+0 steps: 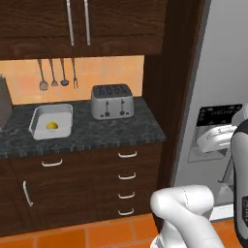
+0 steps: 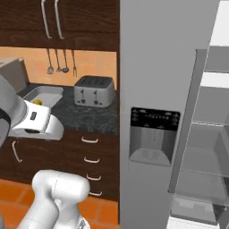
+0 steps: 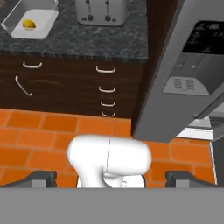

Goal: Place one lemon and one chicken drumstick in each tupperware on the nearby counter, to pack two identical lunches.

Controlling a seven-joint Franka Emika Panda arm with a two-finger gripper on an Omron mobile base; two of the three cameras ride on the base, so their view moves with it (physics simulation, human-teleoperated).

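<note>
**Empty pincer between the desk tray and the open fridge**

Going left to right: at the far left of the desk [image 1: 121, 133] sits one tupperware [image 1: 38, 118], a shallow light-grey tray whose long axis runs roughly front to back on the dark stone. A lemon [image 1: 52, 126] already lies inside it, toward the near end; I see no drumstick in it. Just to the right stands the silver toaster [image 1: 112, 101], apart from the tray. Further right comes the tall dark cabinet side, then the grey fridge door [image 2: 152, 134] with its dispenser panel, and at the far right the open fridge shelves [image 2: 208, 170], where I cannot make out any food.

The pincer [image 3: 112, 177] hangs low over the orange floor tiles [image 3: 39, 131], in front of the drawers, its two fingertips [image 3: 41, 176] spread wide with nothing between them. From the hand view the tray lies up and to the left of it, far across the desk, while the fridge opening lies to its right and looks nearer. With only one arm, the coming fetch probably turns rightward toward the fridge, then back left to the tray.
</note>
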